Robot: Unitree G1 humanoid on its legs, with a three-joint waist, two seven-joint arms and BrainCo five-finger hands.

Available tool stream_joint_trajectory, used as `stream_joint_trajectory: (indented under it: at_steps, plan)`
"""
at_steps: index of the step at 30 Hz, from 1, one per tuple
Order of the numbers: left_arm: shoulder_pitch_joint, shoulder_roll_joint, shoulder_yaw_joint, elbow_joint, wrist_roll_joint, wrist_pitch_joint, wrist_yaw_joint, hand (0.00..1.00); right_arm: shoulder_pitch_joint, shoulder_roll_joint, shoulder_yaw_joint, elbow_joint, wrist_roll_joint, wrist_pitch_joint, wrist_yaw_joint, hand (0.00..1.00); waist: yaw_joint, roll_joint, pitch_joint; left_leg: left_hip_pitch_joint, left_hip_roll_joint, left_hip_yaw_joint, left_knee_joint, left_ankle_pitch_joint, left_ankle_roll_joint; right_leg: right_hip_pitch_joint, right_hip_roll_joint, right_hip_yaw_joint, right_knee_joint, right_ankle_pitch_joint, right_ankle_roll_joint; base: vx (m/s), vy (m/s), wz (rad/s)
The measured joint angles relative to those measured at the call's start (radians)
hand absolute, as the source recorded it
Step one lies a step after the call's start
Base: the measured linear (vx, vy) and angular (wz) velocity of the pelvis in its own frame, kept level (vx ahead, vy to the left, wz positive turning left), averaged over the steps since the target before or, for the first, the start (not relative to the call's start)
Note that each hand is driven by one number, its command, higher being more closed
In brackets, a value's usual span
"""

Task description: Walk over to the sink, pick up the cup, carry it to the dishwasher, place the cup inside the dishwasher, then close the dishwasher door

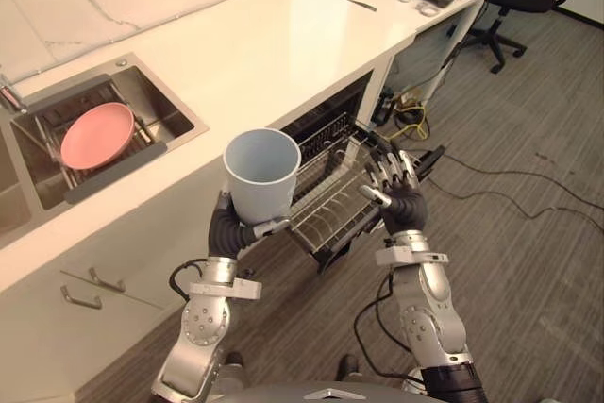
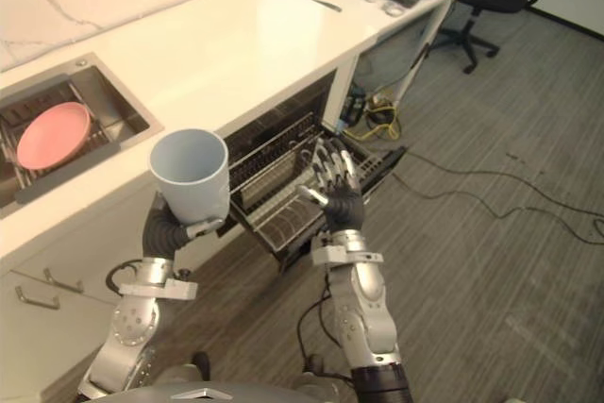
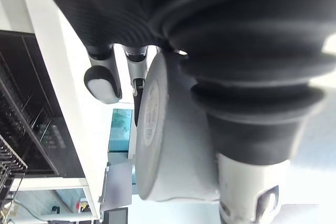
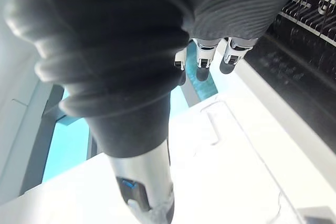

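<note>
The left hand [image 1: 234,229] is raised on an upright forearm. Its fingers [image 3: 103,82] curl round the base of the pale blue cup [image 1: 262,175], which stands mouth up above them. The right hand [image 1: 397,193] is lifted with its fingers [image 4: 201,56] straight, spread and holding nothing. The dishwasher rack [image 1: 326,209] lies just past their tips. The left wrist view shows the cup's underside. The head views show a pink plate [image 1: 97,134] in the sink [image 1: 162,101], well apart from all the fingers.

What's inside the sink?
A pink plate lies on a dark rack in the sink. Whatever is under the plate is covered, so I cannot tell.
</note>
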Motion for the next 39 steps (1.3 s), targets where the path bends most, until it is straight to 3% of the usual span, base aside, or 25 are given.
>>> stream_joint_trajectory:
  at_steps: [6,8,14,21,31,39]
  plan:
    - [-0.004,-0.01,0.001,0.002,0.178,0.039,0.148,1.0,-0.005,0.014,0.051,0.001,0.043,0.002,0.02,0.0,0.0,0.0,-0.024,0.027,-0.013,0.003,-0.053,0.03,0.005,0.003,-0.004,0.002,0.0,0.003,0.002,-0.02,-0.001,0.01]
    - [-0.024,-0.012,0.0,0.019,0.238,0.072,0.188,1.0,-0.006,0.019,0.079,0.0,0.051,0.009,0.039,0.0,-0.001,0.0,-0.032,0.031,-0.015,0.003,-0.068,0.042,0.005,-0.001,-0.004,0.001,0.0,0.004,0.002,0.0,0.0,0.0]
    - [-0.064,-0.021,-0.012,0.082,0.352,0.148,0.237,1.0,-0.007,0.021,0.146,0.001,0.08,0.048,0.05,0.0,-0.005,0.0,-0.034,0.042,-0.018,0.007,-0.088,0.054,0.006,-0.001,-0.002,0.004,-0.003,0.005,0.0,0.0,0.0,0.0]
    - [-0.088,-0.023,-0.023,0.128,0.361,0.212,0.275,1.0,-0.008,0.02,0.207,0.001,0.088,0.05,0.078,0.0,-0.005,0.006,-0.049,0.043,-0.019,0.007,-0.088,0.055,0.006,0.001,-0.002,0.004,-0.005,0.005,0.0,0.0,0.0,0.0]
    - [-0.099,-0.023,-0.06,0.151,0.372,0.229,0.312,1.0,-0.015,0.02,0.285,0.012,0.088,0.075,0.073,0.0,-0.001,0.009,-0.068,0.043,-0.019,0.009,-0.09,0.056,0.006,0.0,-0.001,0.006,-0.008,0.007,-0.001,0.0,0.0,0.0]
    - [-0.102,-0.023,-0.065,0.158,0.41,0.246,0.333,1.0,-0.021,0.02,0.317,0.013,0.086,0.082,0.01,0.0,-0.001,0.013,-0.08,0.047,-0.019,0.024,-0.09,0.056,0.006,-0.006,0.001,0.022,-0.013,0.012,-0.004,-0.01,-0.004,-0.06]
